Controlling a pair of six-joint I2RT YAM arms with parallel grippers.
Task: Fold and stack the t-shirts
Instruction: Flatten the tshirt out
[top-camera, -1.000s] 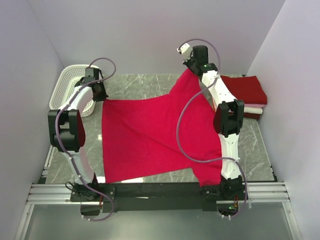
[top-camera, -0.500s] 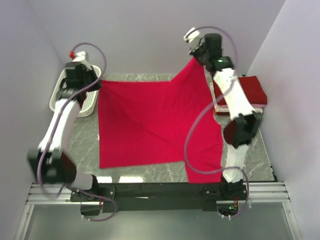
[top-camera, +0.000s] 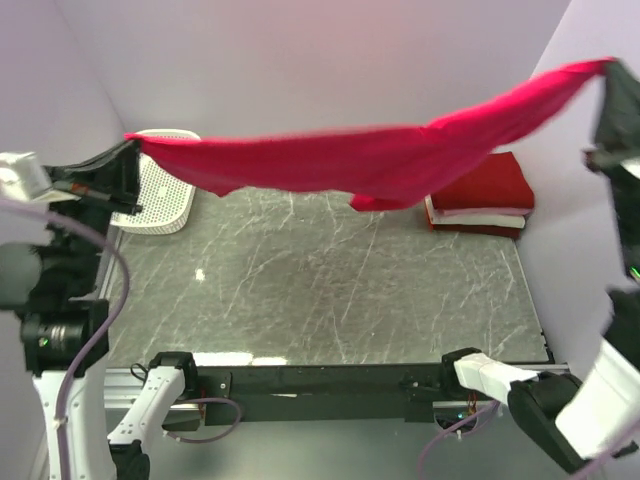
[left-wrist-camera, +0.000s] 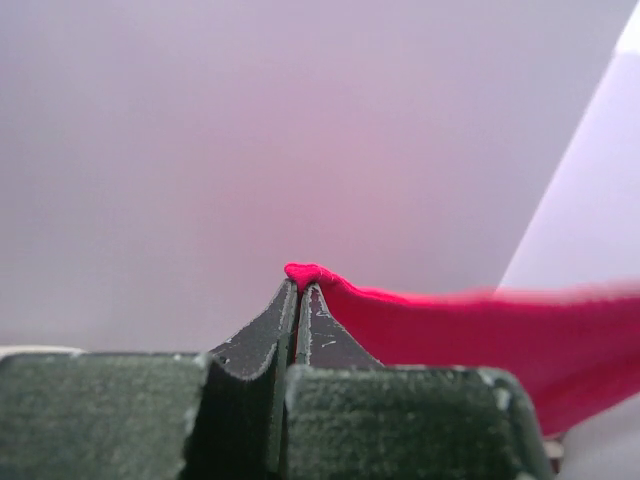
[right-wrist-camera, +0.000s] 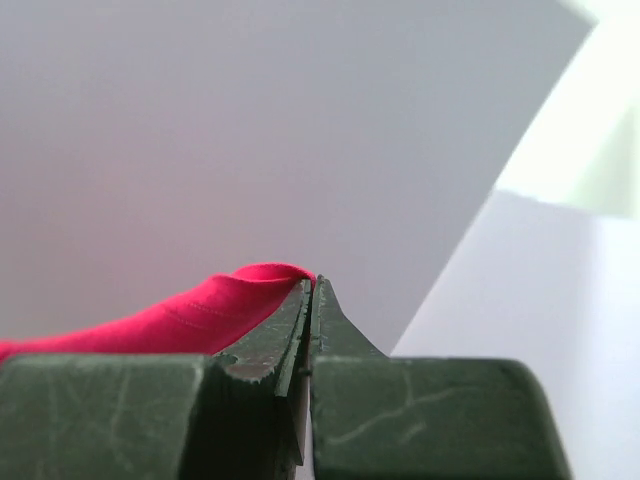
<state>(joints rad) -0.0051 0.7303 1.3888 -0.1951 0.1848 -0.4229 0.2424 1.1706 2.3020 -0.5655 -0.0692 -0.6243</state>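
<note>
The bright pinkish-red t-shirt (top-camera: 380, 160) hangs stretched high in the air across the workspace, off the table. My left gripper (top-camera: 128, 148) is shut on its left corner, and in the left wrist view the cloth (left-wrist-camera: 480, 320) runs off to the right from the pinched tips (left-wrist-camera: 301, 287). My right gripper (top-camera: 606, 70) is shut on the shirt's right end, raised higher; the right wrist view shows the cloth (right-wrist-camera: 180, 315) bunched to the left of the closed tips (right-wrist-camera: 309, 285). A folded darker crimson t-shirt (top-camera: 490, 185) lies on a folded white t-shirt (top-camera: 478, 214) at the back right.
A white plastic lattice basket (top-camera: 160, 195) stands at the back left, partly behind the left gripper. The grey marble tabletop (top-camera: 330, 290) lies below the raised shirt. Pale walls close in on the left, back and right.
Both arms have swung sharply upward and outward, lifting the red shirt from the tabletop into the air and pulling it taut. The table under it is now bare.
</note>
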